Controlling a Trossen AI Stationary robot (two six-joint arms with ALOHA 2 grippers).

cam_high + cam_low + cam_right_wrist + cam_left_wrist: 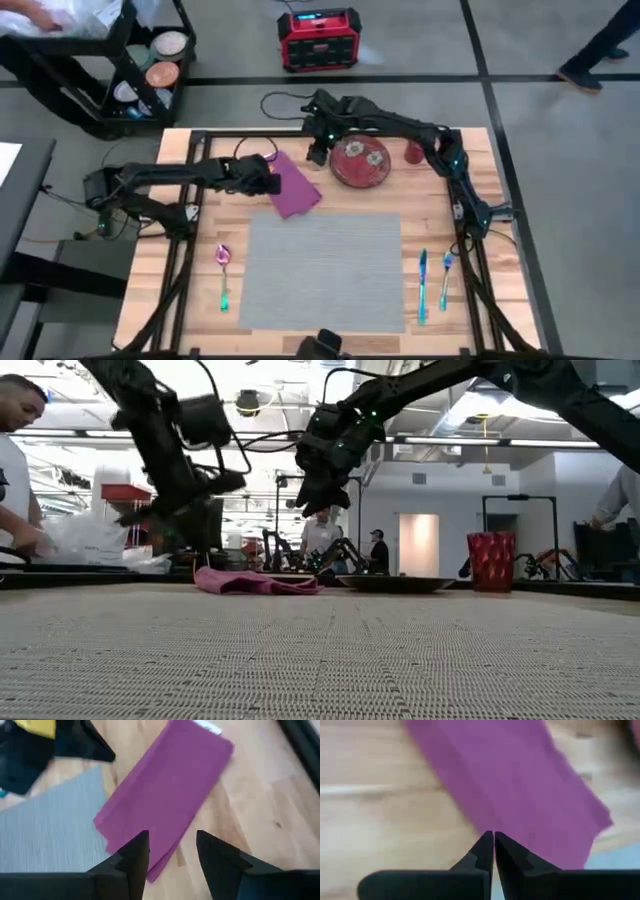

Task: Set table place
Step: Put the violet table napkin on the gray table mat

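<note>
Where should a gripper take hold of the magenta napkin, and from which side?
From straight above, at the corner by the placemat. The napkin lies flat and thin on the table, so only a downward pinch catches an edge. The right gripper hovers open there.

Four cameras: one overhead, one at worktop level, one on each wrist.

The high view looks straight down on the whole worktop (470, 190); the low view sits at mat height, facing level across the grey placemat (320, 655) into the room. Both wrist views hang close above the wood, looking down past their own fingers, and share the magenta napkin (510, 785), which the high view shows at 11 o'clock from the placemat.
</note>
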